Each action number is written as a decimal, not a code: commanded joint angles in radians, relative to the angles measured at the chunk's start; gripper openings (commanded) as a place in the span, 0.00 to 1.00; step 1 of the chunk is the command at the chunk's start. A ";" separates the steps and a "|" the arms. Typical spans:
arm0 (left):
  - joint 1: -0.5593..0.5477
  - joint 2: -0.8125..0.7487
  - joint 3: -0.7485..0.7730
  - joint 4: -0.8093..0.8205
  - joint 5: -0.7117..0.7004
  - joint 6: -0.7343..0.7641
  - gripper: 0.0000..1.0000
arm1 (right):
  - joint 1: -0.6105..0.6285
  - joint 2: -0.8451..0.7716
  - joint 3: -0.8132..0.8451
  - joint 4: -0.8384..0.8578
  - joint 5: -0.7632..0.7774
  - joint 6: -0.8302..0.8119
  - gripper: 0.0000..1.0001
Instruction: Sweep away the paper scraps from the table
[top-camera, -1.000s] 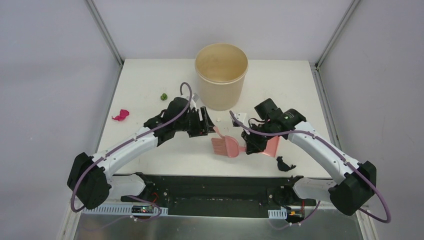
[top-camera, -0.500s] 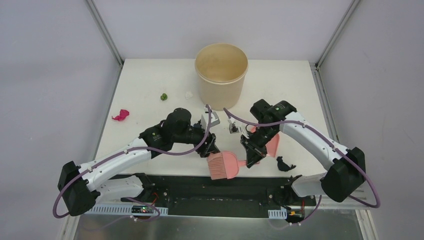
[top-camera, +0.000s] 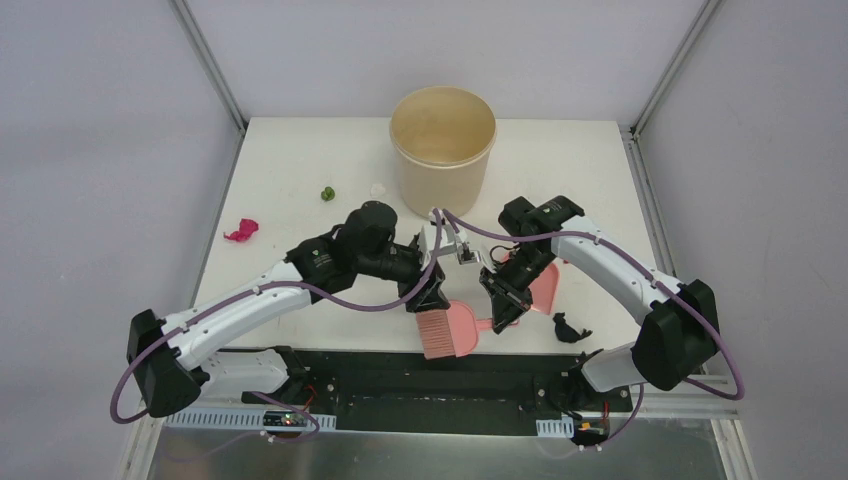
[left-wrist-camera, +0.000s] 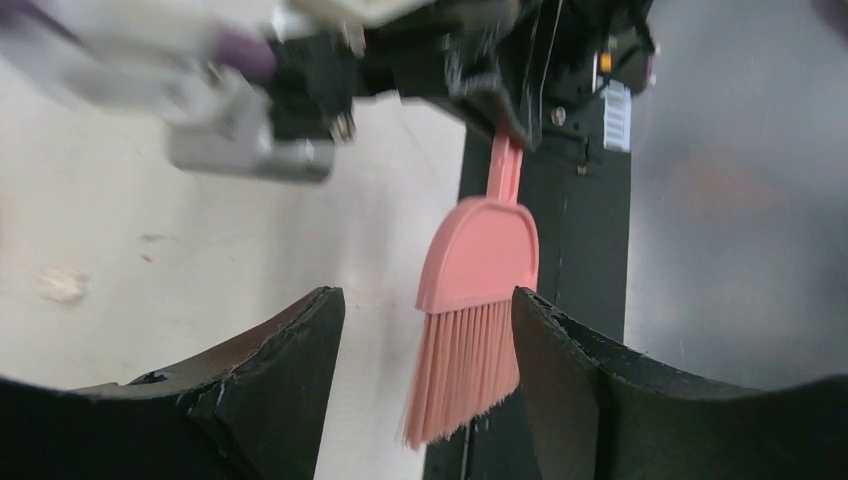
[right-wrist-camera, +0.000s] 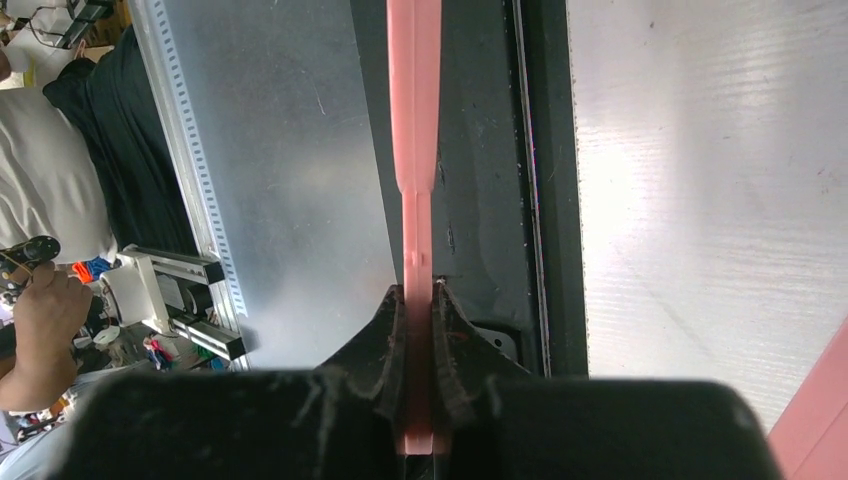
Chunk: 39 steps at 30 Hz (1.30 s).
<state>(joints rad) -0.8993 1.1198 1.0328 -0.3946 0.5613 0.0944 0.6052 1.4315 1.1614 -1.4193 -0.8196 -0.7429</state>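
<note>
My right gripper (top-camera: 504, 306) is shut on the handle of the pink hand brush (top-camera: 449, 329); the right wrist view shows its jaws (right-wrist-camera: 419, 292) clamped on the thin pink handle (right-wrist-camera: 415, 150). The brush head sticks out over the table's black front strip. My left gripper (top-camera: 428, 293) is open, and in its wrist view its jaws (left-wrist-camera: 428, 305) stand either side of the bristles (left-wrist-camera: 465, 365) without touching. Paper scraps lie on the white table (top-camera: 300, 160): magenta (top-camera: 241, 231), green (top-camera: 327, 193), white (top-camera: 378, 188) and black (top-camera: 570, 328).
A tall tan paper bucket (top-camera: 443, 150) stands at the back centre. The pink dustpan (top-camera: 546, 284) lies under my right forearm; its edge shows in the right wrist view (right-wrist-camera: 815, 410). Grey walls close the sides and back.
My left arm swung from beside the bucket toward the front, and its open jaws now flank the brush head. My right gripper carried the brush toward the front edge.
</note>
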 joint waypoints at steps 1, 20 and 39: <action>-0.016 0.038 -0.071 0.075 0.052 0.010 0.63 | -0.002 -0.037 0.063 -0.015 -0.053 -0.025 0.00; 0.018 0.130 -0.131 0.272 0.260 -0.173 0.00 | -0.062 -0.072 0.114 0.063 -0.142 0.061 0.40; 0.185 0.261 -0.308 1.076 0.493 -0.851 0.00 | -0.287 -0.104 0.021 0.160 -0.426 0.145 0.62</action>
<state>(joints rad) -0.7185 1.3724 0.7238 0.5438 1.0084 -0.6815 0.3294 1.3205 1.1786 -1.2896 -1.1484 -0.5858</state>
